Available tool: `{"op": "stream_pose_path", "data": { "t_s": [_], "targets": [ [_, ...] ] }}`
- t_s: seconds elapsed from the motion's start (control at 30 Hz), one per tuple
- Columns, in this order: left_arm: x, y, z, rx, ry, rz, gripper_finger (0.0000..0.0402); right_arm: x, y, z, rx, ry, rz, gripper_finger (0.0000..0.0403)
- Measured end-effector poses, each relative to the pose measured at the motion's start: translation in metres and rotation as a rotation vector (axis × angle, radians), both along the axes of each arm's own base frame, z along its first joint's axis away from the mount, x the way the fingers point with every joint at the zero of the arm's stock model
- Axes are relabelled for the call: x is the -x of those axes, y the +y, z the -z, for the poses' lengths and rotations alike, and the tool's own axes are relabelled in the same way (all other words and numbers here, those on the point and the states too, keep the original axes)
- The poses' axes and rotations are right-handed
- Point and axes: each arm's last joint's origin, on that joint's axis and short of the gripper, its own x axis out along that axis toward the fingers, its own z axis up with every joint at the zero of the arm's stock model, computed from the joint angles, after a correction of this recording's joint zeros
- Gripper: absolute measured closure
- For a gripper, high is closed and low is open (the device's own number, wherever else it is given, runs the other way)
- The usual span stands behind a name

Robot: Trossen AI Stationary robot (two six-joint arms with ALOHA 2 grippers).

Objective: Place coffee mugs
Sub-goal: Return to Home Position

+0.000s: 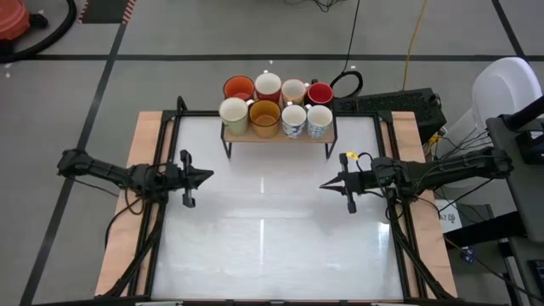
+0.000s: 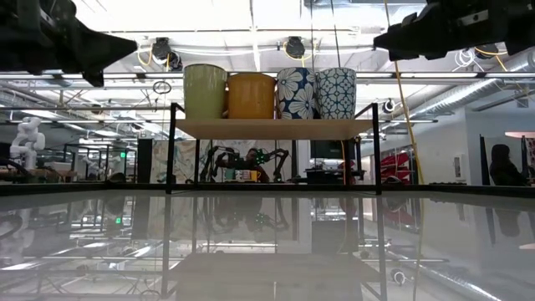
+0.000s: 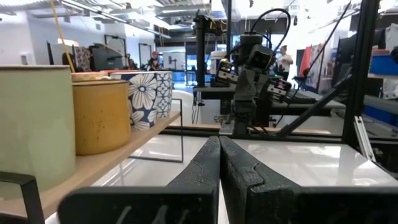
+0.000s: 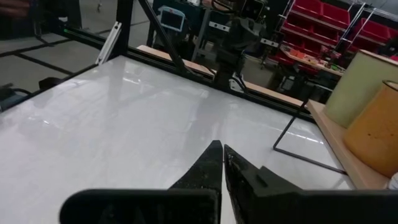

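From above, the coffee mugs stand in two rows of four on the wooden shelf at the far middle of the white table. An orange mug, two white ones and a red mug are behind. A cream mug, an amber mug, a blue floral mug and a paler patterned mug are in front. The left gripper and right gripper hover over the table on the near side of the shelf. Their tips face each other, well apart from the mugs, and both are pinched together and hold nothing. At table height, the front four mugs line the shelf top, with the arms in the upper corners. The left wrist camera shows its fingers pressed together, the mugs off to one side and the right arm opposite. The right wrist camera shows its fingers meeting at the tips, with the cream and amber mugs off to one side.
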Motion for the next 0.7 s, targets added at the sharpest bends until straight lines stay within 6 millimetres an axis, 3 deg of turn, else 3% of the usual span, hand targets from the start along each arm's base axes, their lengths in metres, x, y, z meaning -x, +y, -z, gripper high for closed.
{"op": "stream_pose_path", "data": {
  "t_s": [0.33,0.7],
  "targets": [
    [-0.002,0.007,0.005,0.023,0.035,-0.006,0.0396,0.007,-0.004,0.01,0.013,0.007,0.02,0.0403],
    [-0.003,0.013,0.009,0.043,0.066,-0.051,0.0396,0.035,-0.015,0.044,0.032,-0.121,0.083,0.0403]
  ]
}}
